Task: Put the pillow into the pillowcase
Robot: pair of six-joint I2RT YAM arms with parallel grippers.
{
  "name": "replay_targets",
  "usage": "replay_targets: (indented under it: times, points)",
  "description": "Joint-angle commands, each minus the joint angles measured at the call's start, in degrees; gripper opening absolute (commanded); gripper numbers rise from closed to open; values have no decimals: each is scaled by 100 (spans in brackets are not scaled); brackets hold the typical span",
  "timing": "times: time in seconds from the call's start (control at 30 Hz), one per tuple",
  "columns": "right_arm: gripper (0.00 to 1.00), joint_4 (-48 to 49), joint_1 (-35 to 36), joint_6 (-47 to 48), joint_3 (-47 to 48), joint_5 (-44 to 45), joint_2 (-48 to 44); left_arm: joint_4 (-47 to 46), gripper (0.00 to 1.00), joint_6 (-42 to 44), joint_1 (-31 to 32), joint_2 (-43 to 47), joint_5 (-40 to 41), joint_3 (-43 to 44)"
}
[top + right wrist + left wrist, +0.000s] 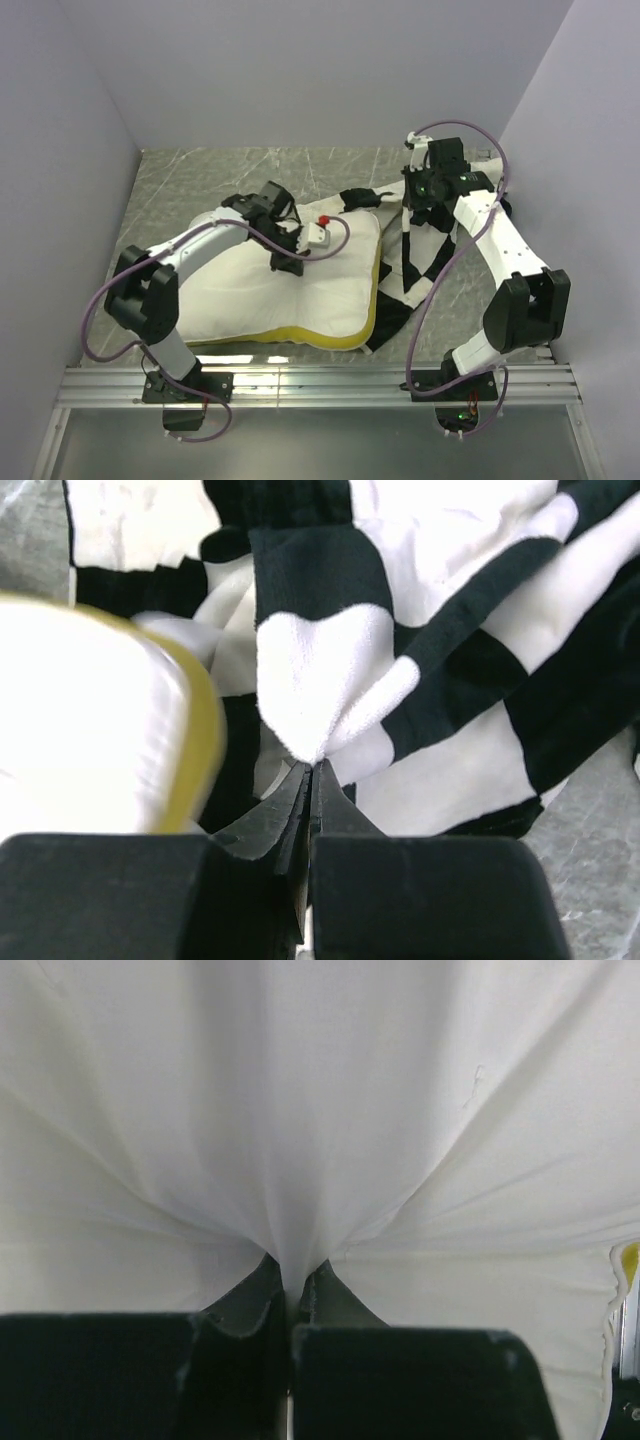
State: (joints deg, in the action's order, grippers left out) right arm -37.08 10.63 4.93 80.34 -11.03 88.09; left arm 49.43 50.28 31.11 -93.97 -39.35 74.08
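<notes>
The cream-white pillow (290, 290) with a yellow band along its near and right edges lies at the table's middle left. My left gripper (287, 262) is shut on a pinch of its fabric (295, 1260) near the top middle. The black-and-white checkered pillowcase (425, 255) lies crumpled to the pillow's right, partly under its right edge. My right gripper (422, 205) is shut on a fold of the pillowcase (320, 695) and holds it lifted at the far right. The pillow's yellow edge (195, 720) shows left of that gripper.
The table is grey marbled stone (240, 170) with lilac walls at the left, back and right. A metal rail (320, 385) runs along the near edge by the arm bases. A small white box with a red button (320, 232) sits on the left wrist.
</notes>
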Motion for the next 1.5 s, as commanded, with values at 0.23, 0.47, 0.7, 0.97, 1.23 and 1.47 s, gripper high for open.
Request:
replay_targets:
  times: [0.23, 0.47, 0.7, 0.97, 1.23, 1.47]
  points:
    - [0, -106, -114, 17, -201, -830, -503, -724, 0, -861, 633, -1139, -529, 1491]
    - [0, -133, -105, 96, -563, -1332, -715, -540, 0, -1169, 353, -2483, -775, 3005]
    - [0, -54, -105, 43, -800, -1674, -689, -1231, 0, -2195, 9, -3153, -636, 3595]
    - [35, -186, -341, -202, -755, -1289, -503, -1620, 11, -2699, 53, -3427, -264, 3360]
    - [58, -501, -1572, -36, -2028, -1717, -1259, -1507, 89, -1540, 0, -1776, -661, 2251]
    - [53, -440, -1994, -35, -2716, -2359, -1330, -1373, 99, -1187, 981, -931, -92, 1655]
